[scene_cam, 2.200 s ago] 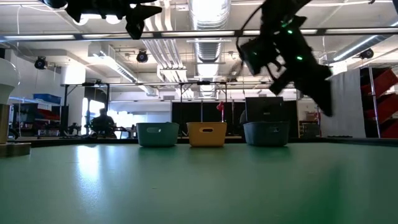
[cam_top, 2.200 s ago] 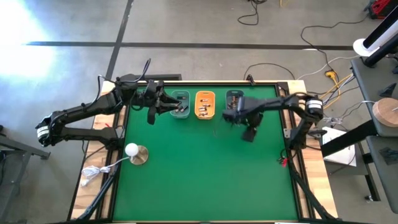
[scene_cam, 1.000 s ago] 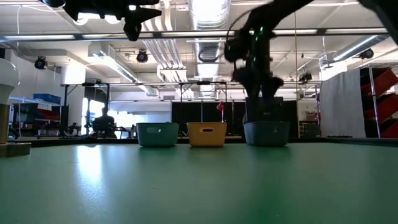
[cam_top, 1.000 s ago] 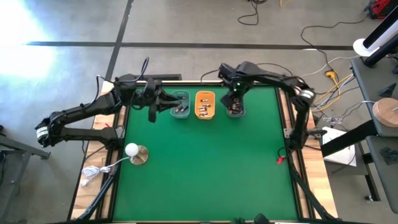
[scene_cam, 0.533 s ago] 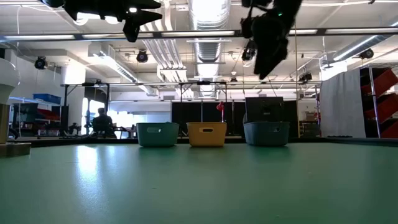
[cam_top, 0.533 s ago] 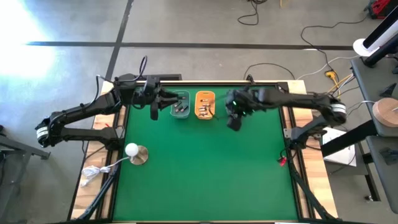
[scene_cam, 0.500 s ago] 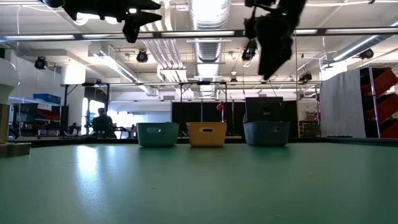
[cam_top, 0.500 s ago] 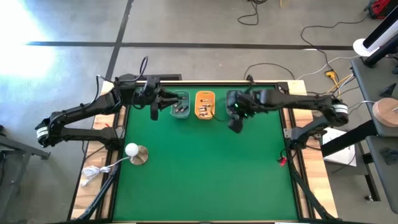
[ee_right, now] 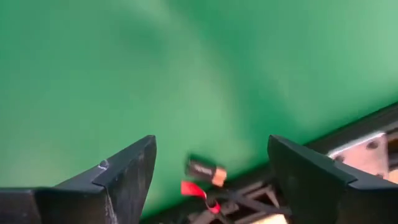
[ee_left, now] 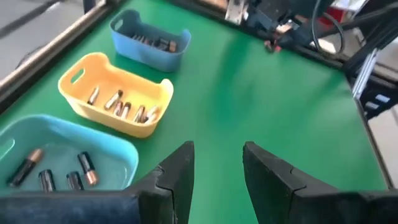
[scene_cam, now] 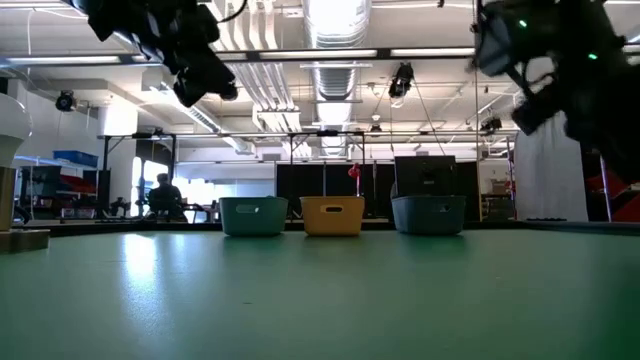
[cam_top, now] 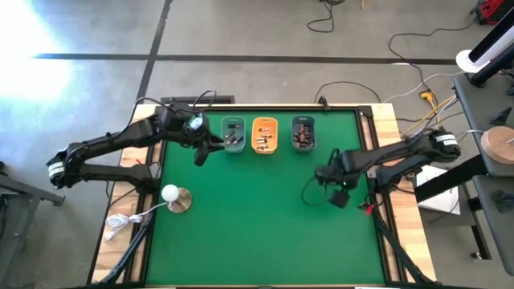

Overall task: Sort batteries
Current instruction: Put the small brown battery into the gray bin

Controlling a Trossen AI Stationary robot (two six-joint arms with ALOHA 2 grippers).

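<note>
The green table (cam_top: pixel 265 225) is the biggest thing under me, and most of it lies bare; its wooden frame runs close along the right edge, just beside where my right arm now hangs.

Three small trays stand in a row at the far edge: the teal tray (cam_top: pixel 233 135) on the left, the yellow tray (cam_top: pixel 264 134) in the middle, the blue tray (cam_top: pixel 303 132) on the right. The batteries (ee_left: pixel 121 106) lie inside them, a few in each; I see none loose on the mat except one small cell (ee_right: pixel 205 170) lying at the right edge beside a red clip (ee_right: pixel 194 189).

My left gripper (ee_left: pixel 214 171) hovers just left of the teal tray, fingers a little apart with nothing between them. My right gripper (ee_right: pixel 211 171) is over the near right part of the table, fingers spread wide and empty, looking down at that stray cell.

The risk, as I judge it, is on the right: the cell sits hard against the frame and next to the clip's wire, so a low, wide approach could strike the frame, snag the wire or roll the cell off the mat. On the left, a careless swing could knock the teal tray.

Open room is plentiful toward the middle and near side.
</note>
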